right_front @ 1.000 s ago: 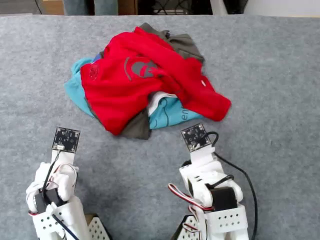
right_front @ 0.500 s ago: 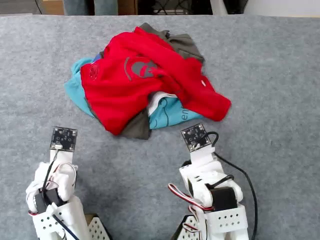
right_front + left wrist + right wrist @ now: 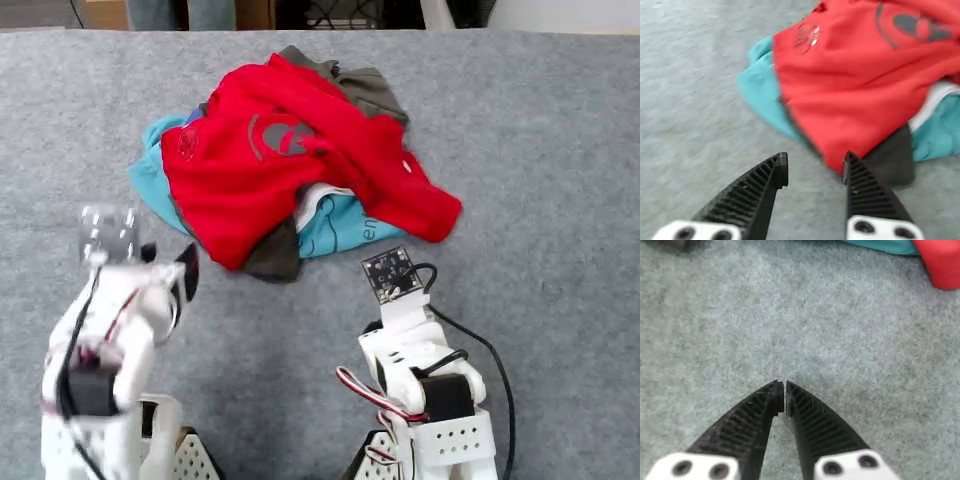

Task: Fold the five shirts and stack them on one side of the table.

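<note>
The left jaws hang parted near the red shirt (image 3: 855,85); biting deep could snag the teal shirt (image 3: 760,92) beneath too. The right jaws sit clenched, empty.

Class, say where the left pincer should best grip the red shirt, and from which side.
Its near corner, probably: the red shirt lies topmost, crumpled, with that corner pointing at the open left pincer. Come from the near-left, low over the table.

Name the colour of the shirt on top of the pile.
The top shirt is red, grey print; best in the high view.
</note>
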You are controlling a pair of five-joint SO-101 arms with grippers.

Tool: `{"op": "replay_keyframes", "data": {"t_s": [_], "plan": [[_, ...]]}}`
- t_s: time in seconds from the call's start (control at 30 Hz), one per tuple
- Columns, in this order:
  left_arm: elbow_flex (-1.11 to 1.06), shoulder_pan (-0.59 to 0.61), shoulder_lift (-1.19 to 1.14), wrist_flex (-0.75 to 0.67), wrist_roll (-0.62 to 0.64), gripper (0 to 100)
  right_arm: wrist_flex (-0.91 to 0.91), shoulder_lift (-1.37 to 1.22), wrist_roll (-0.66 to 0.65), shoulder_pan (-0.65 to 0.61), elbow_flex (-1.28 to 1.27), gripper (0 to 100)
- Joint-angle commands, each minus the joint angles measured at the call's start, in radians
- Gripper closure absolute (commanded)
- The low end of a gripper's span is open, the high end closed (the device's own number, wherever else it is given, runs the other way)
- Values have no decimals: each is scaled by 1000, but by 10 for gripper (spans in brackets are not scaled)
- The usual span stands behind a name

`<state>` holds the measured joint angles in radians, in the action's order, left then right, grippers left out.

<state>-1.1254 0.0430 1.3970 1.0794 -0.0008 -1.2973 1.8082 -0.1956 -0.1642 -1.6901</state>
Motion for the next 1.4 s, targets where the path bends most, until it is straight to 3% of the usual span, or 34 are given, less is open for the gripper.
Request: {"op": "replay_keyframes", "data": {"t_s": [0.0,0.27,0.43,0.53,0.6,0.83,1.1,1.37], "plan": [[185,-50,-353,-87,51,797,-3,77,8,-9,7,983],[469,-59,-999,-301,121,796,-3,77,8,-9,7,983],[642,-59,-1272,-315,135,807,-3,77,8,-9,7,983],[710,-59,-1359,-315,133,911,-3,77,8,-9,7,983],[737,-65,-1382,-316,127,979,-3,77,8,-9,7,983],[746,-70,-1387,-292,127,971,-3,77,8,-9,7,983],[897,-62,-1195,48,72,971,-3,77,8,-9,7,983],[901,-62,-884,186,69,971,-3,77,8,-9,7,983]]}}
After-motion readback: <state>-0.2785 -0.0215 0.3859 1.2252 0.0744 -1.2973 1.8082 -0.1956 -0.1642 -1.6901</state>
